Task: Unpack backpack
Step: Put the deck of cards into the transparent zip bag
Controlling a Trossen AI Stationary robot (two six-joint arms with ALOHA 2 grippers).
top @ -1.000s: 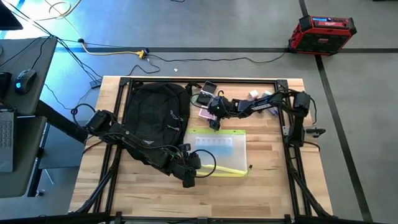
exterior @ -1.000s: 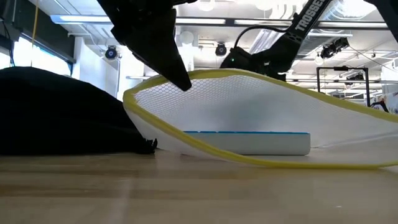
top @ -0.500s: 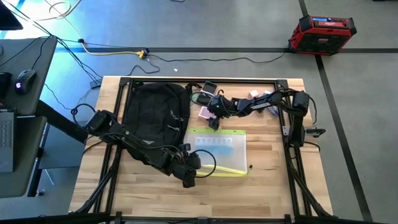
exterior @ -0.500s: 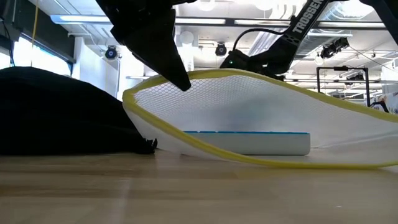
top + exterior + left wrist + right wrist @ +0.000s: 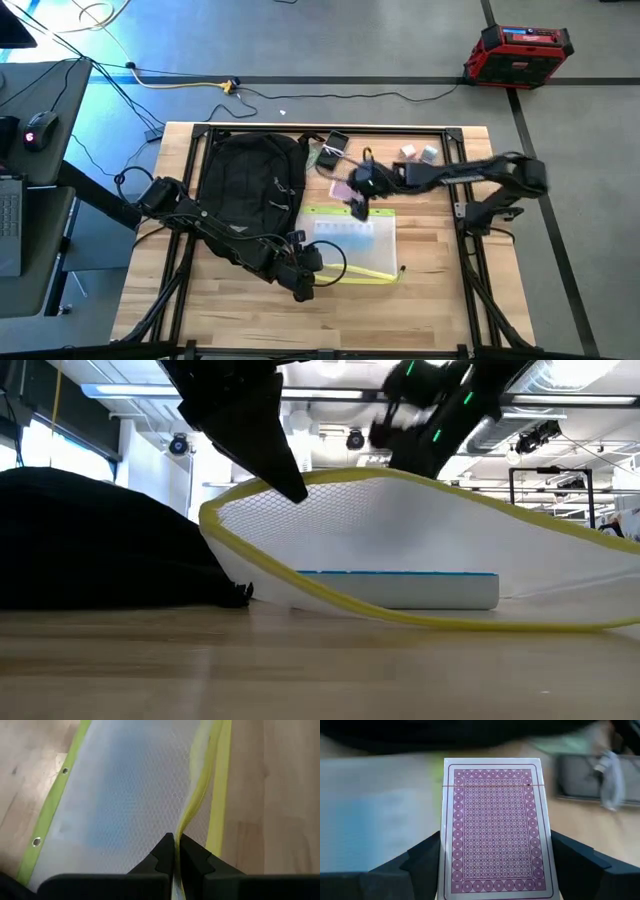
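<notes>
One black backpack [image 5: 250,190]. One yellow-edged mesh pouch [image 5: 352,243] containing one flat white-and-blue box [image 5: 400,588]. One purple-backed deck of playing cards [image 5: 493,827]. Two small pale items [image 5: 418,153] at the tabletop's [image 5: 440,290] far edge. Two end effectors: left end effector [image 5: 305,290], right end effector [image 5: 357,200].

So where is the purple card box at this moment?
The card box is held in the right gripper, above the table's middle, to the right of the backpack and just past the far edge of the mesh pouch.

Yellow-edged mesh pouch [image 5: 354,245] — purple card box [image 5: 492,825] — red case [image 5: 519,55]
</notes>
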